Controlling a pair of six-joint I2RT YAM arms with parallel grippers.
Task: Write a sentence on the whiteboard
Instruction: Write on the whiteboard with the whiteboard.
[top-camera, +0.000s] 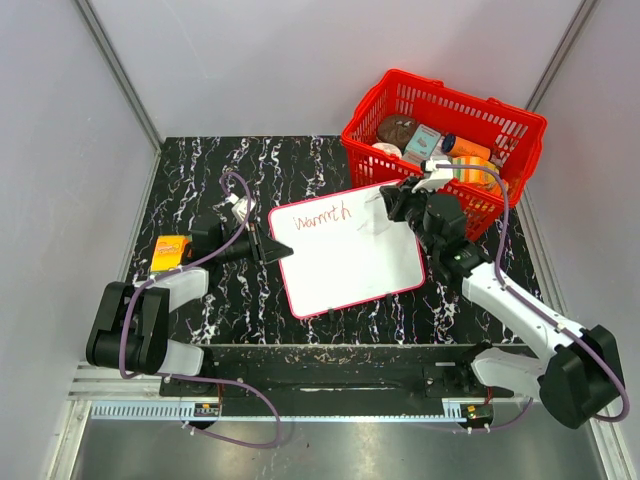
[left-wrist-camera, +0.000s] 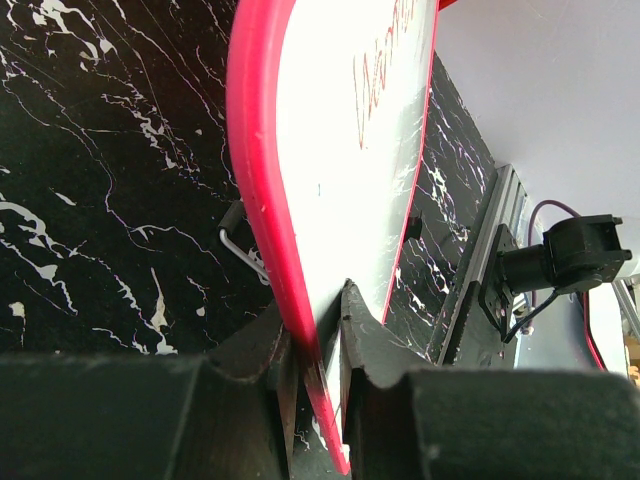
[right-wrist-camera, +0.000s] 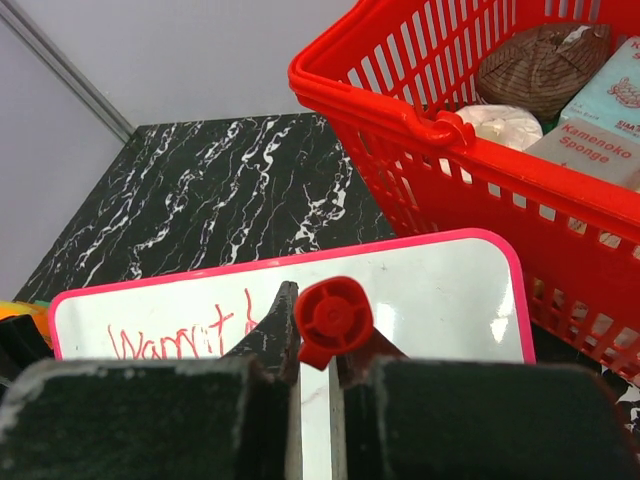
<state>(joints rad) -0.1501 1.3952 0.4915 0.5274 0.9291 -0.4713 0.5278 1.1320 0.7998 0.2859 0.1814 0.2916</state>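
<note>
The whiteboard (top-camera: 350, 255) stands tilted on the black marble table, white with a thin red frame. One red handwritten word, "Warmth" (top-camera: 320, 217), stands along its far edge; it also shows in the left wrist view (left-wrist-camera: 385, 80) and the right wrist view (right-wrist-camera: 170, 340). My left gripper (top-camera: 268, 247) is shut on the whiteboard's left edge (left-wrist-camera: 262, 200), one finger on each face. My right gripper (top-camera: 388, 205) hovers over the board's far right part (right-wrist-camera: 440, 300), just right of the word, shut on a red marker (right-wrist-camera: 334, 318) seen end-on.
A red basket (top-camera: 372, 118) with sponge packs and other items stands at the back right, close behind my right gripper; its wall (right-wrist-camera: 420, 170) shows at the upper right of the right wrist view. An orange object (top-camera: 170, 250) lies at the table's left edge.
</note>
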